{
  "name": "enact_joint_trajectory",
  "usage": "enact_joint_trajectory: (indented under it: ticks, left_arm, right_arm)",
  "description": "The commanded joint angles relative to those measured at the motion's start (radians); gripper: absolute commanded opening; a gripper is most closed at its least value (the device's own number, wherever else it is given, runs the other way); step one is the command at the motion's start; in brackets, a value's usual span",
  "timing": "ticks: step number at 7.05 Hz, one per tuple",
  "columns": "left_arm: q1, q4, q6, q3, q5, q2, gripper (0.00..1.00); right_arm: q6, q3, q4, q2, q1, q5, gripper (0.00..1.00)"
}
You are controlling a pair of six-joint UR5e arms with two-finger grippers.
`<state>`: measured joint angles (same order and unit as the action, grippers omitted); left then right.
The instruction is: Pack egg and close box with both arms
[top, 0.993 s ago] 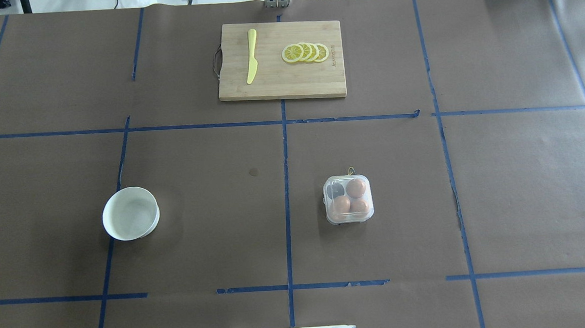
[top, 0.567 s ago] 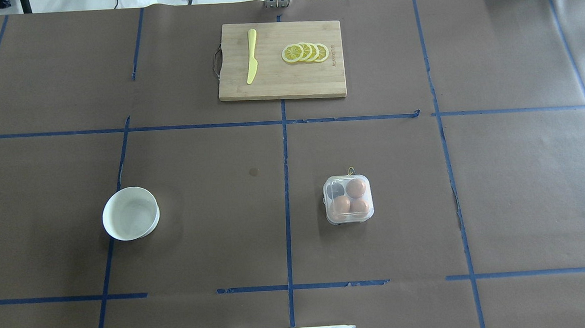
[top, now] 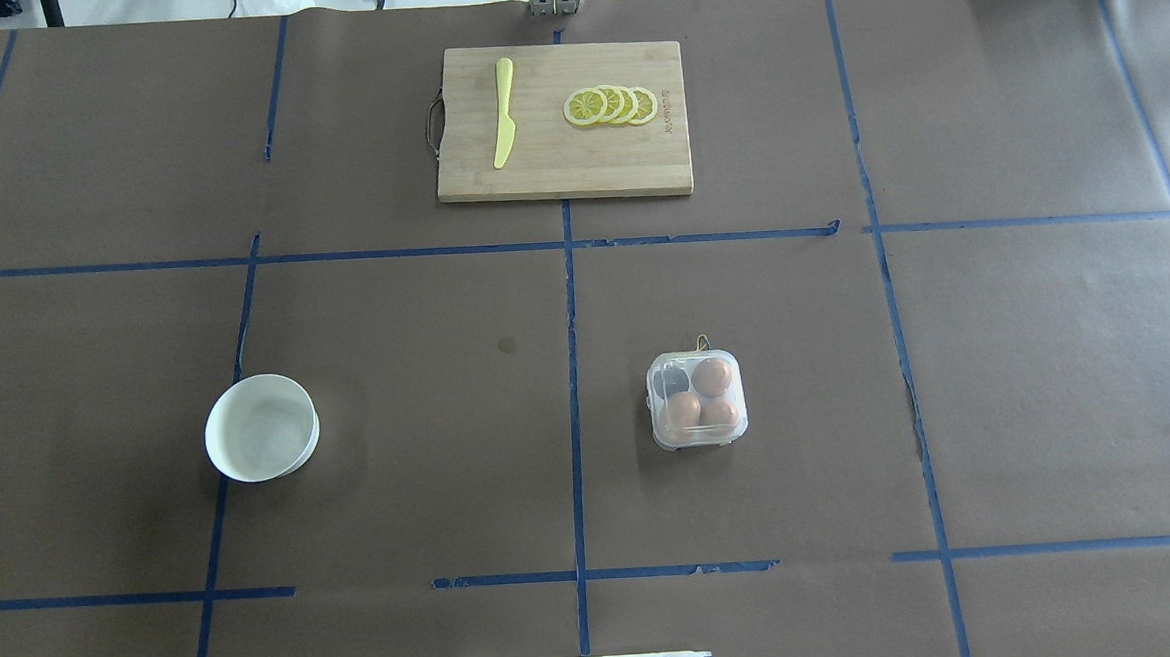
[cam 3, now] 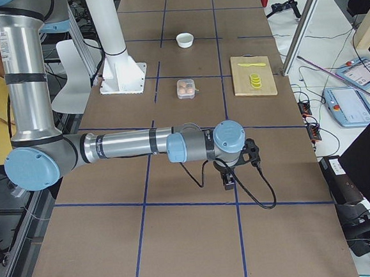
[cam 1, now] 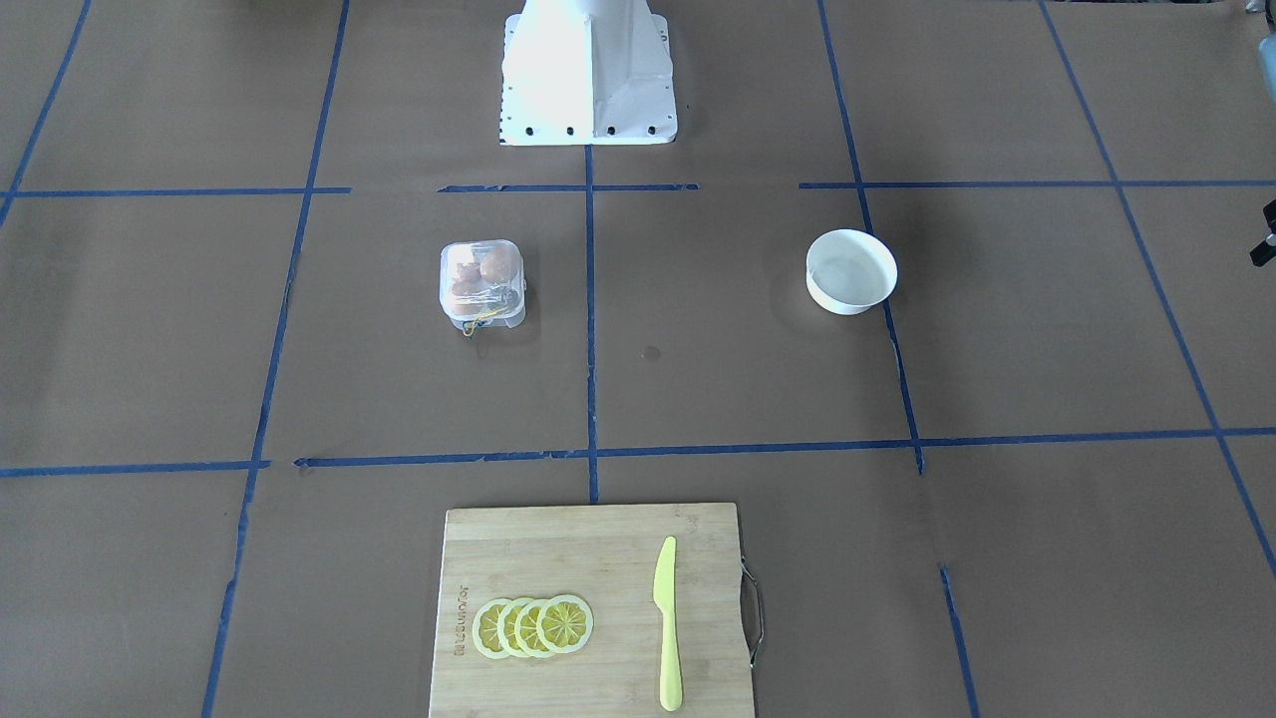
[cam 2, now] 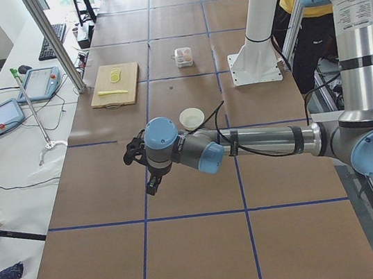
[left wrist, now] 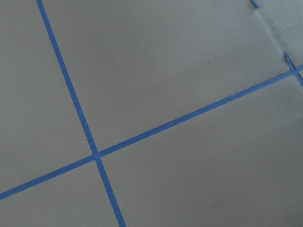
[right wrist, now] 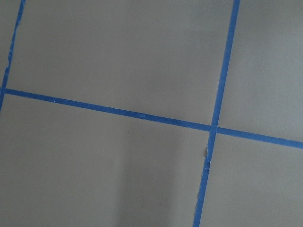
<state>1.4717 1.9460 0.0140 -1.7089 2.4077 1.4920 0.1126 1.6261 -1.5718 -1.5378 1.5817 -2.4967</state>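
The clear box (top: 698, 400) stands right of the table's middle with its lid down; it also shows in the front view (cam 1: 481, 284). Three orange-brown eggs lie inside it, among them one egg (top: 713, 376) at the far right; the far-left cell is dark and empty. Neither arm shows in the overhead view. The left gripper (cam 2: 154, 183) hangs over bare table at the robot's left end, far from the box. The right gripper (cam 3: 228, 180) hangs over bare table at the right end. I cannot tell whether either is open or shut. Both wrist views show only brown paper and blue tape.
A white bowl (top: 262, 428) stands at the left. A wooden cutting board (top: 565, 174) at the far edge carries a yellow knife (top: 503, 112) and lemon slices (top: 610, 106). The white pedestal base (cam 1: 588, 75) is at the robot's edge.
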Motion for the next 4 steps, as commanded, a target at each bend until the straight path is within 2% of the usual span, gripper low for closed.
enact_joint_trajectory:
  ticks: [1,3,4]
  left_arm:
    - [0.002,-0.001,0.000,0.006,-0.002,-0.003,1.00]
    - [-0.001,0.001,0.001,0.017,-0.009,0.004,1.00]
    - [-0.002,-0.001,0.000,0.017,-0.010,0.007,1.00]
  right_arm:
    - [-0.010,0.000,0.000,-0.002,0.001,0.034,1.00]
    - [-0.013,0.005,0.000,0.002,-0.002,0.160,1.00]
    - [-0.007,0.027,-0.002,-0.008,-0.003,0.176,1.00]
